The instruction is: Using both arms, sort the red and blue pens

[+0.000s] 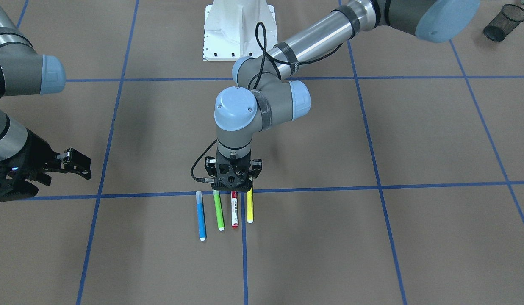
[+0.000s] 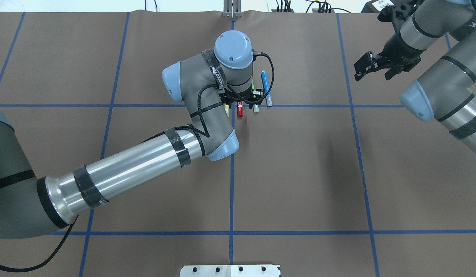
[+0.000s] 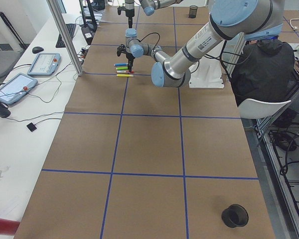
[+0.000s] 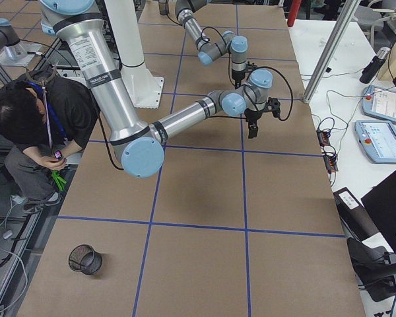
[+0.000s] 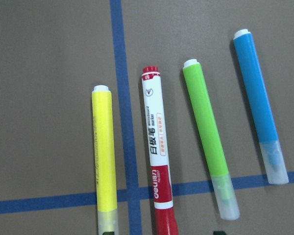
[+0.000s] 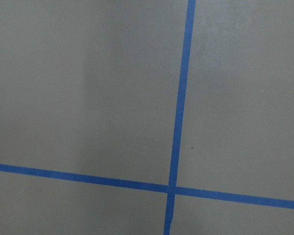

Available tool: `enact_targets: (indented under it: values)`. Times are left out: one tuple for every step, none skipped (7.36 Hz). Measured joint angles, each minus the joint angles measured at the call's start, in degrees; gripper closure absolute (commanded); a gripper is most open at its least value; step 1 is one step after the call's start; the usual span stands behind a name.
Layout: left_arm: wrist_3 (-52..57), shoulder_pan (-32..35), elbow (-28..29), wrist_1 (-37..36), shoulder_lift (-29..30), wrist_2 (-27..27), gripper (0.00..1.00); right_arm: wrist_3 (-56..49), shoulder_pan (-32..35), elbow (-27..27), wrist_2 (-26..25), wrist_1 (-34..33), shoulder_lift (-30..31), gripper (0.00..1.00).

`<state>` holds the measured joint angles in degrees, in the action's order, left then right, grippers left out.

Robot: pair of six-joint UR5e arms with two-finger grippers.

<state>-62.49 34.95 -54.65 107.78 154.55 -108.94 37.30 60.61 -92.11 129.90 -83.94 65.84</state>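
Observation:
Four pens lie side by side across a blue tape line. The white red-capped marker (image 1: pixel 234 209) (image 5: pixel 157 152) lies between a green pen (image 1: pixel 218 209) (image 5: pixel 208 142) and a yellow pen (image 1: pixel 249 205) (image 5: pixel 104 156). The slim blue pen (image 1: pixel 201 216) (image 5: pixel 259 103) (image 2: pixel 266 86) lies at the outer side, beyond the green one. My left gripper (image 1: pixel 232 186) (image 2: pixel 247 103) points straight down, open, just above the cap ends of the middle pens, and holds nothing. My right gripper (image 1: pixel 86 167) (image 2: pixel 371 75) hangs open and empty, far off to the side over bare table.
A black mesh cup (image 1: pixel 503 22) (image 4: pixel 86 259) stands at one far corner and a black round cup (image 3: pixel 234 215) at the other end. The white robot base (image 1: pixel 238 29) sits behind the pens. A seated person (image 3: pixel 266 64) is beside the table.

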Motion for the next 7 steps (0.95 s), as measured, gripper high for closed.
enact_targets:
  values:
    - [0.0,0.0,0.6,0.1,0.3,0.4,0.42,0.0,0.0,0.0,0.0,0.0,0.0,0.0]
    - [0.0,0.0,1.1,0.4,0.4,0.6,0.43,0.0,0.0,0.0,0.0,0.0,0.0,0.0]
    - [0.0,0.0,1.9,1.2,0.5,0.6,0.44,0.1,0.0,0.1,0.1,0.0,0.0,0.0]
    - [0.0,-0.1,2.7,2.0,0.7,0.6,0.45,0.1,0.0,0.1,0.2,0.0,0.0,0.0]
    - [0.0,-0.2,3.1,2.4,0.7,0.6,0.48,0.1,-0.1,0.1,0.2,0.0,0.0,0.0]
    - [0.0,-0.3,3.4,2.5,0.7,0.7,0.51,0.1,-0.1,0.1,0.3,0.0,0.0,0.0]
    - [0.0,-0.4,3.6,2.6,0.8,0.7,0.54,0.1,-0.1,0.1,0.3,0.0,0.0,0.0]
